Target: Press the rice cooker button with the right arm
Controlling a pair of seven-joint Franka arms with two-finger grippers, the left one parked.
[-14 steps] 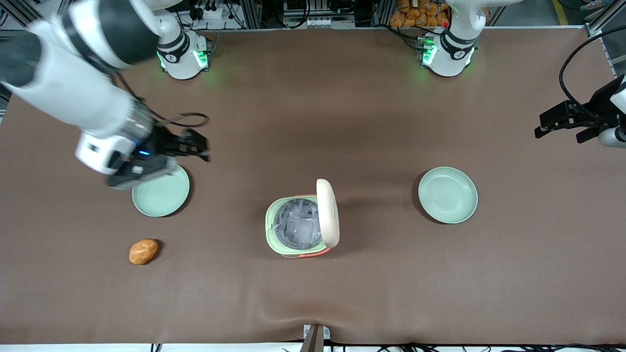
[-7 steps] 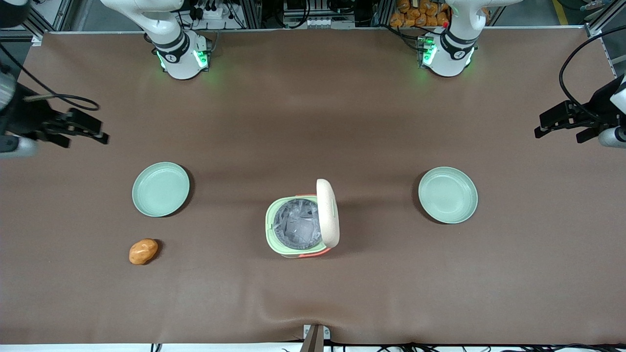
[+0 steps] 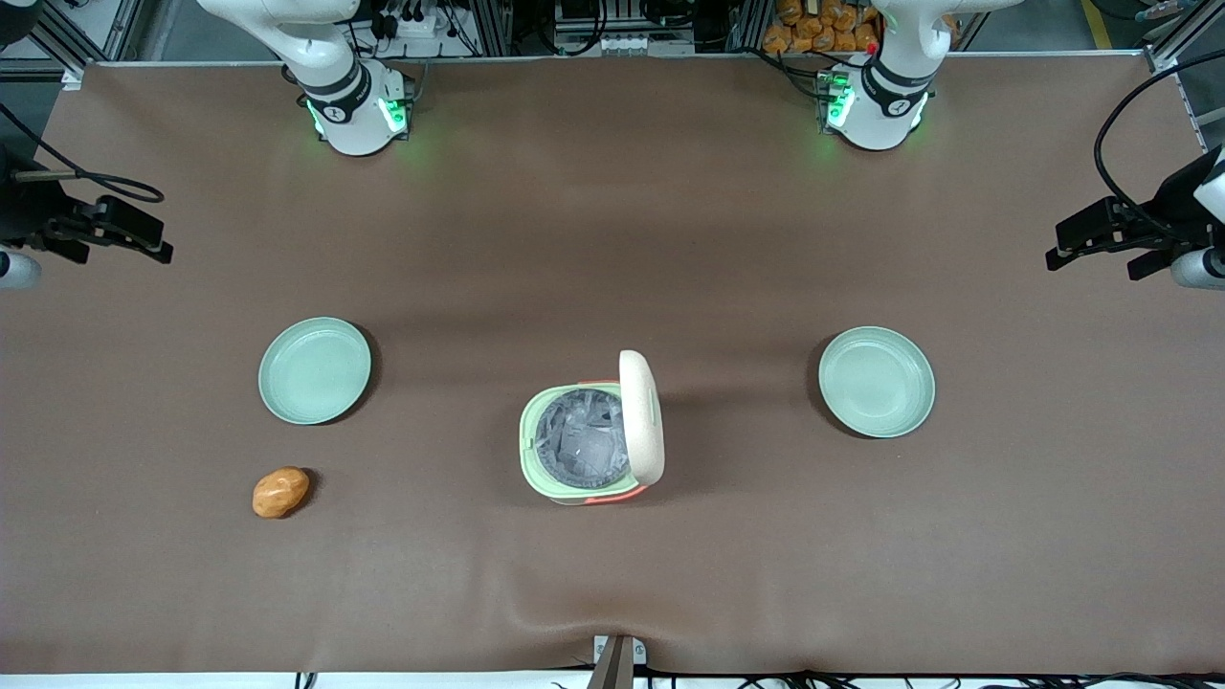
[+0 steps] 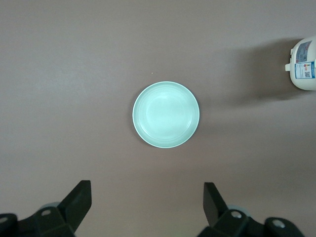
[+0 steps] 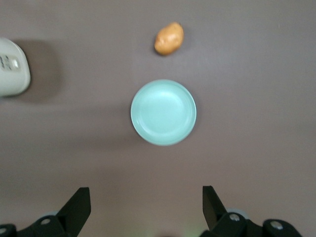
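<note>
Rice cooker [image 3: 591, 442] mid-worktop, lid [image 3: 641, 414] standing open.

My pincer [image 3: 153, 244] hangs with fingers spread at the working arm's end, well apart from the cooker. A mint plate [image 3: 314, 370] sits at the cooker's ten o'clock, a potato [image 3: 280, 491] nearer the front camera.

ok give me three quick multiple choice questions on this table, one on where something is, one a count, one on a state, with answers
1. Where is the gripper?
A. over the rice cooker
B. at the working arm's end of the table, open
C. on the potato

2. How many green plates are there?
A. one
B. two
C. three

3. How is the rice cooker lid?
A. raised
B. closed
C. lying on the table

Answers: 1 B, it hangs far from the cooker, fingers spread. 2 B, one plate is farther from the camera than the potato, another plate lies toward the parked arm. 3 A, the grey pot shows.
</note>
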